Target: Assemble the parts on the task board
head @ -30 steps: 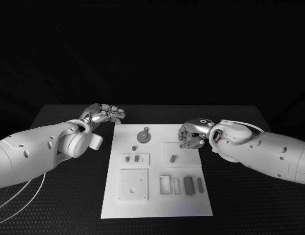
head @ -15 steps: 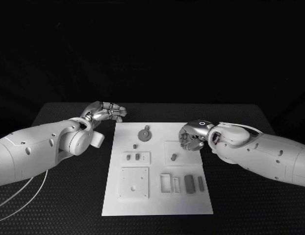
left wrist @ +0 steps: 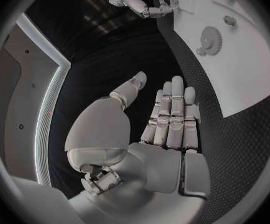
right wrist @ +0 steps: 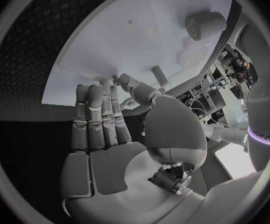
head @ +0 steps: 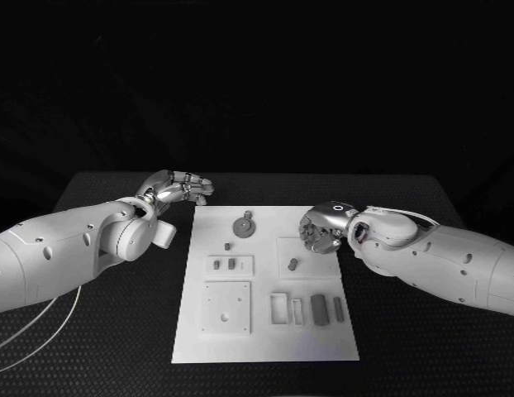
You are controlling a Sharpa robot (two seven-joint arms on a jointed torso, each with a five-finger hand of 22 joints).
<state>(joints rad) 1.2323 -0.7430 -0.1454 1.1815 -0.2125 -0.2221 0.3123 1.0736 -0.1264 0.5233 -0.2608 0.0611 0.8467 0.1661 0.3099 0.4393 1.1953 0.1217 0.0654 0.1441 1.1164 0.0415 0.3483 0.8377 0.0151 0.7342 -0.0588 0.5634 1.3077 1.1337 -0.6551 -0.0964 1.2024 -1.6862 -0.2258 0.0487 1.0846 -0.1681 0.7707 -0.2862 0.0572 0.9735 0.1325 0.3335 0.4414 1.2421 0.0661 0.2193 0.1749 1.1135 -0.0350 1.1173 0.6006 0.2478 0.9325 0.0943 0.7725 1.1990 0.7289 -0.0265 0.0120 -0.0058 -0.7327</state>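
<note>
Both hands empty. My right hand (head: 321,228) drifted slightly inward over task board (head: 264,331), fingers apart, small part (head: 292,265) just beneath. Left hand (head: 181,188) unchanged, fingers loosely apart, off-board. Grasp pending.

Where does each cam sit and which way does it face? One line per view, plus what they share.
Head view: on the robot's head, looking down at the task board; both arms come in, left hand off the board's far left corner, right hand over its right edge.
Left wrist view: behind the left hand, facing along its open fingers over the black table.
Right wrist view: behind the right hand, facing the board.
Shared: the gear-shaped part shows in the head and left wrist views.
</note>
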